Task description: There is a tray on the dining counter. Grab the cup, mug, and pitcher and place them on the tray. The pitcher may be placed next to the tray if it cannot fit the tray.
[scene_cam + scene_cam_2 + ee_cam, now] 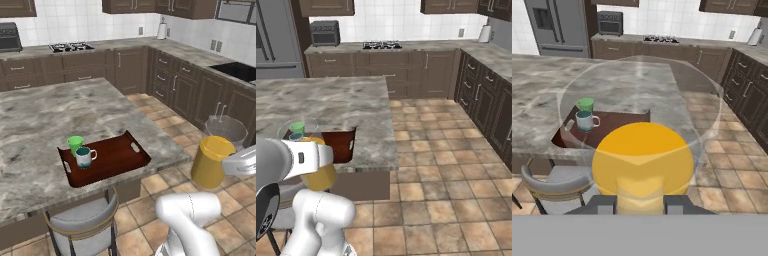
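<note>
The dining counter (45,115) was seen with its grey marbled top bare apart from the tray (112,160), which lay near the counter's near corner with its long axis running along that edge, one slot handle toward the open floor. Two of the three items were judged already delivered: the mug (85,157) and the cup (75,144) stood upright on the tray's far-from-floor end, close together, the mug's white handle turned toward the tray's free half. The pitcher (211,161) was left to be placed. It was held in the air over the tiled floor, off the counter's end, roughly upright with its long axis vertical and its clear top uppermost. The gripper (641,204) was seen partly closed, its fingertips set on either side of the pitcher's handle.
</note>
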